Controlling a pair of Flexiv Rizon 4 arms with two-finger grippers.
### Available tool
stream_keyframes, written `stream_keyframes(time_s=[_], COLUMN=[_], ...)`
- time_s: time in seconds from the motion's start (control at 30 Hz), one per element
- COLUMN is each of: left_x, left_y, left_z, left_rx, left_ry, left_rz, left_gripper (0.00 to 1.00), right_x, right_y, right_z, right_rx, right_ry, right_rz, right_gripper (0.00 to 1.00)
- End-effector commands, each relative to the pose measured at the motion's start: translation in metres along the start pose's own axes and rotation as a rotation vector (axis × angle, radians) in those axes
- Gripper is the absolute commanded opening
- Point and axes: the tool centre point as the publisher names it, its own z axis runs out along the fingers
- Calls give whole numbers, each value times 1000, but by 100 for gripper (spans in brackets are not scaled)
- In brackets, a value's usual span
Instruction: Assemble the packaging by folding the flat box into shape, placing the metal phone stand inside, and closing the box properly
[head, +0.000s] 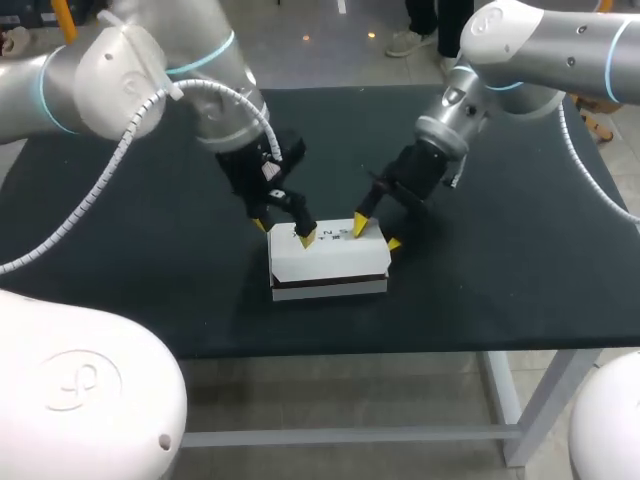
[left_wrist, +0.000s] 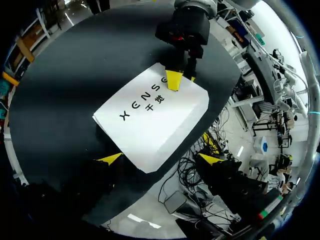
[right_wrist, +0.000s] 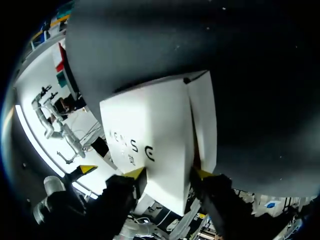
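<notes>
Below the left pincer's (left_wrist: 160, 159) spread fingers (left_wrist: 111, 159) lies the white box (left_wrist: 150, 117).

box (head: 330, 258): white card, matt and smooth; the dark band along its lower edge is matt too. table (head: 120, 260): dark matt top, looks like cloth or a mat, with a faint speckle up close. frame (head: 525, 400): smooth white-painted metal. my left arm (head: 130, 70) and right arm (head: 540, 45): glossy smooth shells, silver-grey and white, catching highlights. hose (head: 110, 175) on the left arm: white ribbed plastic. left gripper (head: 283, 232) and right gripper (head: 377, 234): matt black bodies; fingertips (head: 305, 238) yellow, smooth, plastic-looking.
</notes>
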Motion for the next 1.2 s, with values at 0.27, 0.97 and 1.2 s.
stream_keyframes(time_s=[0.27,0.97,1.2], left_x=[5,1,3], left_y=[-6,5,2], left_z=[-4,25,39], left_rx=[-74,-60,-49], left_ry=[-234,-182,-171], left_rz=[197,577,596], left_gripper=[100,100,100], right_x=[1,1,1], right_y=[2,2,2], right_z=[-1,-1,-1], right_rx=[8,8,8], right_ry=[-2,-2,-2], right_rz=[0,0,0], right_gripper=[61,58,56])
